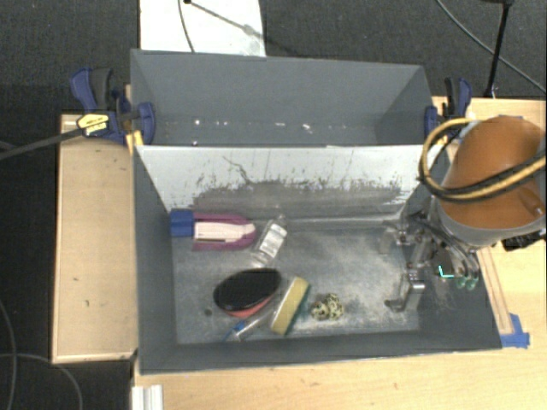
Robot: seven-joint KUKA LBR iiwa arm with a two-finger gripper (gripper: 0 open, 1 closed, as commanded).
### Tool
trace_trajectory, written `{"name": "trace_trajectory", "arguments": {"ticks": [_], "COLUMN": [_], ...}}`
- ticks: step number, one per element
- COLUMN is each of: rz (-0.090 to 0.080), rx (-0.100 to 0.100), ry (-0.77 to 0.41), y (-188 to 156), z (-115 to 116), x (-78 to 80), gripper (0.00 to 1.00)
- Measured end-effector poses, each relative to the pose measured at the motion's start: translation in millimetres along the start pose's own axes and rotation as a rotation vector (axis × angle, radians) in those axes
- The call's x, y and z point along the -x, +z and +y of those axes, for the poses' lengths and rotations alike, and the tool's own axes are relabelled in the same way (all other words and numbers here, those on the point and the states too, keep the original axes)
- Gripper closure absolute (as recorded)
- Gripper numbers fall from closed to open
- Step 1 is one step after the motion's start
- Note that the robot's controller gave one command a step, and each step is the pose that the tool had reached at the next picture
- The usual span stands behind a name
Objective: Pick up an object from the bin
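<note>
My gripper [407, 290] hangs low over the right part of the bin floor, above bare metal, with no thing seen in it. The nearest loose thing is a small knobbly olive-and-cream clump [326, 308], a short way to its left near the front wall. Beside that clump lies a yellow sponge block [289, 306], tilted on its edge. A black oval pad [246, 289] rests against the sponge's left side.
Further left, a pink-and-white tube with a blue cap [214, 231] lies near the back-left wall, and a small clear plastic piece [271, 239] sits beside it. A small clear plastic bottle with a blue cap lies just in front of the black pad. The arm's orange cover overhangs the bin's right wall.
</note>
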State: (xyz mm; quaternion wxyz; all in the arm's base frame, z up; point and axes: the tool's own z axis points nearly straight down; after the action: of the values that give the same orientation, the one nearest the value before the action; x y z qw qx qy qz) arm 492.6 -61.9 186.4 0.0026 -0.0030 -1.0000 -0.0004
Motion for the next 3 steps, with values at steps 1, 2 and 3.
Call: {"name": "trace_trajectory", "arguments": {"ticks": [1, 2, 3], "rz": [-0.003, -0.014, -0.006], "rx": [0.002, -0.001, -0.002], "ry": [-0.238, -0.287, -0.588], "y": [119.0, 83.7, 86.4], "z": [106.5, 112.4, 110.4], "x": [-0.4, 47.5, -6.6], "gripper": [0.00, 0.00, 0.00]}}
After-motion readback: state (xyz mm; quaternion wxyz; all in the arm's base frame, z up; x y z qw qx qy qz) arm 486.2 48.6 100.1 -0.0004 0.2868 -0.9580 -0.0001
